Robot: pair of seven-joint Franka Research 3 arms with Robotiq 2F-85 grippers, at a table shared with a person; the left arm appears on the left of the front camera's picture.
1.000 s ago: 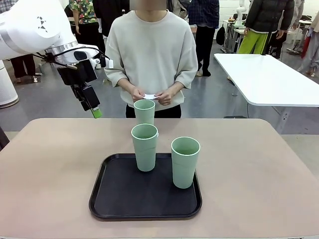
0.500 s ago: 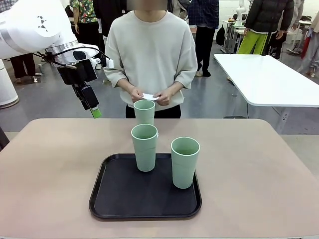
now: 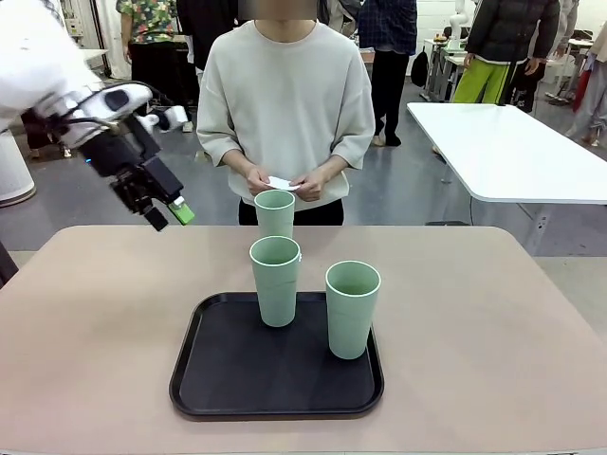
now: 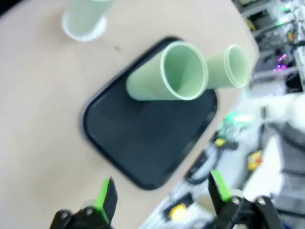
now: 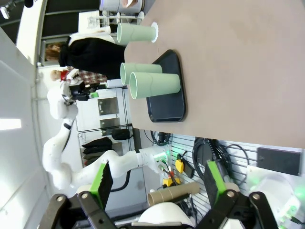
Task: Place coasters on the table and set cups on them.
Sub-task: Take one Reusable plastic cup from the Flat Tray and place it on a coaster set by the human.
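Two mint-green cups [image 3: 275, 281] [image 3: 353, 309] stand on the black tray [image 3: 237, 379] in the middle of the beige table [image 3: 95, 322]. Behind the tray a third cup [image 3: 275, 213] stands on the table; the left wrist view shows that cup [image 4: 85, 12] on a white coaster [image 4: 86, 32]. The person at the far side holds another white coaster [image 3: 282, 183] in both hands. My left gripper [image 3: 169, 216] hangs open and tilted above the table's far left, with nothing between its fingers [image 4: 106, 198]. My right gripper [image 5: 158, 179] is open and empty, off the table's edge.
A white-topped table [image 3: 512, 152] stands at the back right, with people walking behind it. Bare beige tabletop lies left and right of the tray [image 5: 167, 102]. In the right wrist view the left arm [image 5: 62, 105] shows far off.
My left arm has drawn back to the left and its wrist has rolled, so the gripper now points down and to the right. The cups and the person's hands have stayed put.
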